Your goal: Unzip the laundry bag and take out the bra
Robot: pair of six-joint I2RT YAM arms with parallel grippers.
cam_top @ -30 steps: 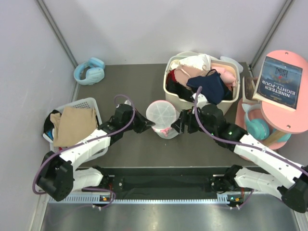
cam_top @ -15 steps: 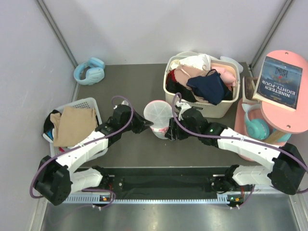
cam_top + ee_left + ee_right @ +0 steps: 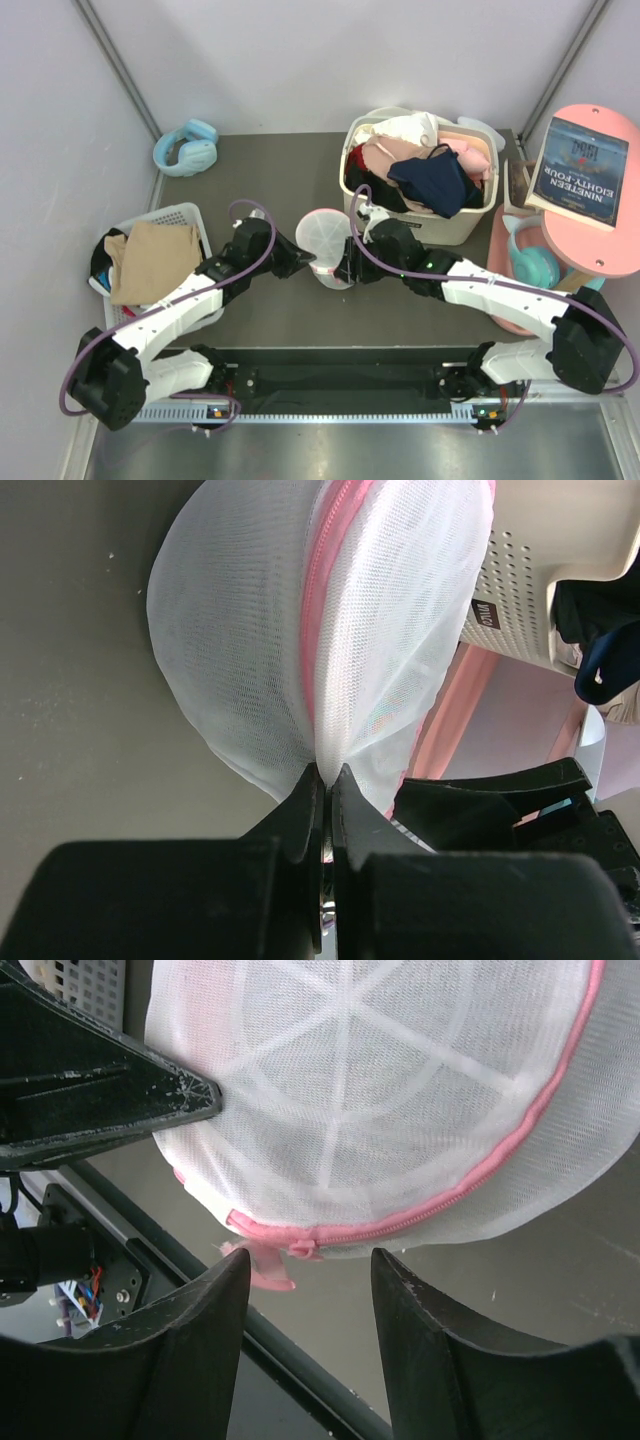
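Overhead and wrist views of the work area. The laundry bag (image 3: 325, 240) sits at mid-tabletop (image 3: 260, 170), just in front of the cream basket (image 3: 455, 228) and between the two arms.

**Containers.** The cream basket holds a heap of clothes: a navy garment (image 3: 435, 180) on top, pink clothes (image 3: 385, 155), a white piece (image 3: 405, 128) and some black fabric (image 3: 360, 185) at its left end. A white basket (image 3: 192, 215) at the left edge holds a tan cloth (image 3: 150, 260). The mesh of the laundry bag is translucent, but what it holds cannot be made out in any view.

**Hidden or unclear.** The bag's underside is hidden from above, so whether it rests on the tabletop cannot be told. The black fabric is too buried to identify.

**Orientation.** The bag is round, with no marked long axis. Its flat circular face tilts up toward the overhead camera. The pink zipper (image 3: 450, 1200) follows the rim, ending in a pull tab (image 3: 262, 1260) at the lower edge.

**Jaws.** The left gripper (image 3: 327, 775) has its jaws pressed together, pinching the mesh where the zipper seam (image 3: 325, 610) comes down. The right gripper (image 3: 305, 1260) has its jaws parted about halfway, below the rim. The pull tab hangs just above the gap, beside the left finger, and is not clamped.
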